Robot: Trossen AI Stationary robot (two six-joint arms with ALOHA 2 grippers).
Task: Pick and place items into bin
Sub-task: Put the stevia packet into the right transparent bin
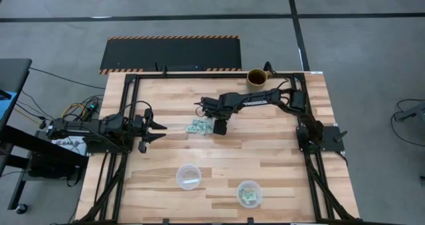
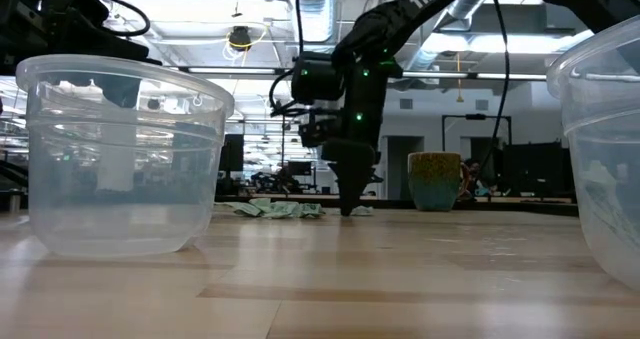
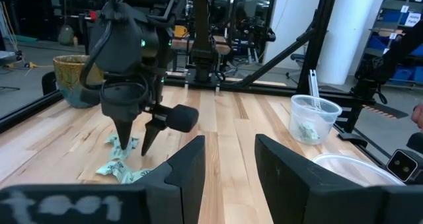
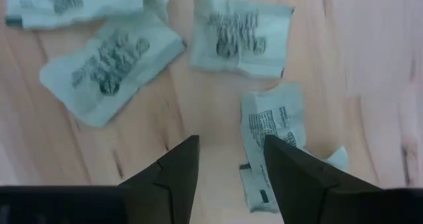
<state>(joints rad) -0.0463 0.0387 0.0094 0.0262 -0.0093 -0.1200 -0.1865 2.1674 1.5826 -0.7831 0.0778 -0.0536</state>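
Several packets point(image 4: 241, 42) cropped, right hand point(image 4: 228, 161) open above

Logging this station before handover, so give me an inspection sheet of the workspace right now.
Surface: wooden table, bare planks showing.
Job's things: mint packets piled mid-table; two clear cups, left cup and right cup, the right one holding packets.
Clutter: mug at the far edge.
Grippers: right pincer open, tips down at the pile; left pincer open, waiting at the left side.
Cables: bundle beside the left arm's base.
Surroundings: black mat on the floor beyond the table.
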